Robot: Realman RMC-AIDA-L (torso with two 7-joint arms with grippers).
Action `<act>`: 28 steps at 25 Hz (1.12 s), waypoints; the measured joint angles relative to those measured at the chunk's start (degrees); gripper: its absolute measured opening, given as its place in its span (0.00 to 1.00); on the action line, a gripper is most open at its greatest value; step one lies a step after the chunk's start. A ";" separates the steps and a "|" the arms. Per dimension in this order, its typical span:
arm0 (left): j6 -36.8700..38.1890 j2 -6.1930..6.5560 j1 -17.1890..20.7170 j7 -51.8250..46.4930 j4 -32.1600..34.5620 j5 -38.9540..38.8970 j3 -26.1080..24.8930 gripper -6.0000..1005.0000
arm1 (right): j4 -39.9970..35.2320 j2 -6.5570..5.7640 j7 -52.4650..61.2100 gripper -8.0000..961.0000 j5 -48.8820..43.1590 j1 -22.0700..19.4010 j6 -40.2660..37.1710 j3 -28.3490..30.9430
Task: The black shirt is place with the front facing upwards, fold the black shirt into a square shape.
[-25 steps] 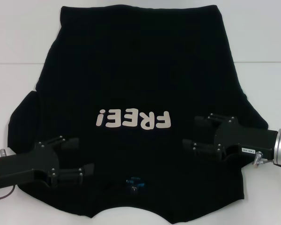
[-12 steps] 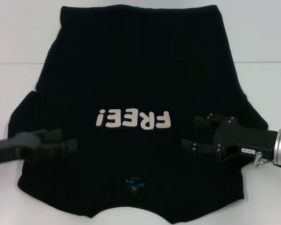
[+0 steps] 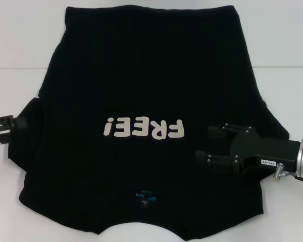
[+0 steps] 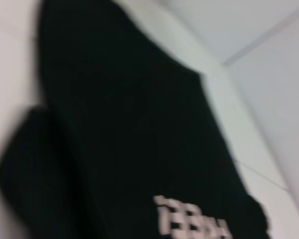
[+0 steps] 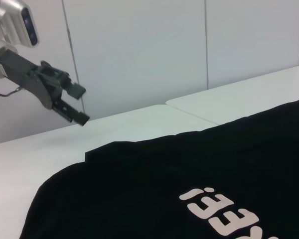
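Observation:
The black shirt [image 3: 151, 75] lies spread flat on the white table, front up, its cream letters "FREE!" [image 3: 144, 128] reading upside down to me and the small blue neck label [image 3: 144, 196] near my side. My right gripper [image 3: 206, 142] is open, hovering over the shirt's right side beside the letters, with nothing between its fingers. My left gripper [image 3: 12, 123] shows only at the left edge, its fingertips over the left sleeve's outer edge. The right wrist view shows the left gripper [image 5: 85, 104] lifted off the table and open. The left wrist view shows the shirt [image 4: 129, 139] blurred.
The white table [image 3: 288, 45] extends past the shirt on the far side and both flanks, with a seam [image 3: 285, 65] running across it. Pale wall panels [image 5: 139, 50] stand behind the table.
My left gripper has pulled away from above the shirt's near left part, out to the left edge and upward. The right gripper and the shirt have stayed put.

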 joint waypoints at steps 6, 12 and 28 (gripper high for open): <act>-9.31 0.73 -1.60 -6.50 -1.19 8.63 -1.00 0.94 | 0.21 0.00 0.04 0.85 -0.05 0.48 0.00 -0.28; -16.97 0.37 -2.47 -6.29 -4.32 10.00 -0.38 0.94 | 0.26 0.00 0.59 0.85 -0.14 0.61 0.00 -0.69; -20.23 -0.77 -3.46 -6.31 -7.29 10.11 1.30 0.93 | 0.31 0.00 0.78 0.85 -0.14 0.44 -0.76 -0.70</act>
